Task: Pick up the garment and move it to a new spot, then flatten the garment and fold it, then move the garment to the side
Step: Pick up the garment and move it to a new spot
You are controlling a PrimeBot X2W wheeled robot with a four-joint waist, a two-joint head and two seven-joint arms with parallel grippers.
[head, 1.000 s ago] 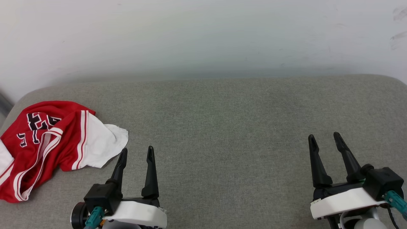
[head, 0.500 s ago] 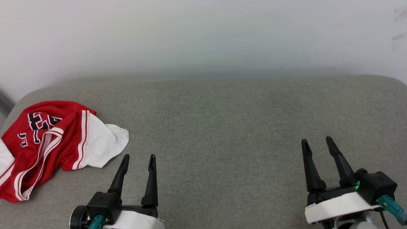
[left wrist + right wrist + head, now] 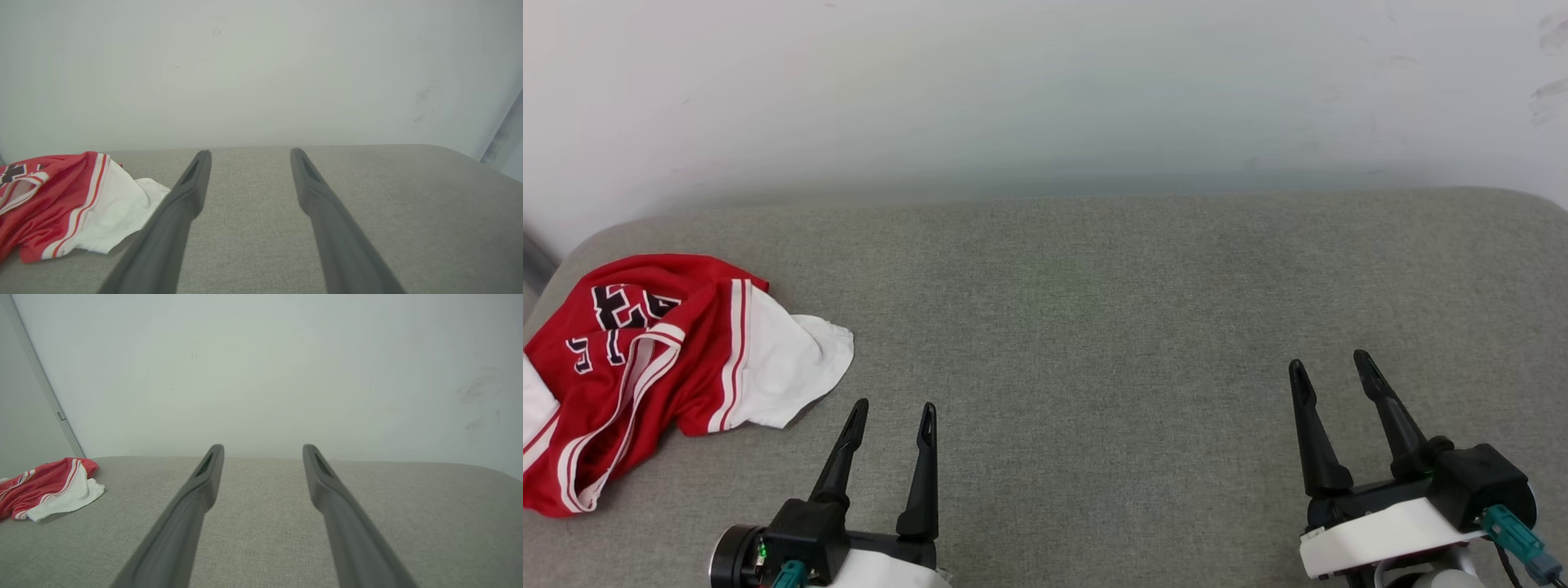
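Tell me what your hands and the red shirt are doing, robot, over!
Left gripper open, empty. Right gripper open, empty. Garment crumpled on grey cushion, far left, not gripped. Nothing seen between left gripper and garment. Over.

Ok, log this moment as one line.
stage: before pickup | garment: crumpled, left end of grey cushion, untouched | left gripper: open, empty, beside garment | right gripper: open, empty

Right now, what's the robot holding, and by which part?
Nothing. Both jaws stand open and empty; the garment lies crumpled on the cushion, apart.

A grey fabric cushion (image 3: 1094,310) meets a scuffed white wall (image 3: 1045,90)
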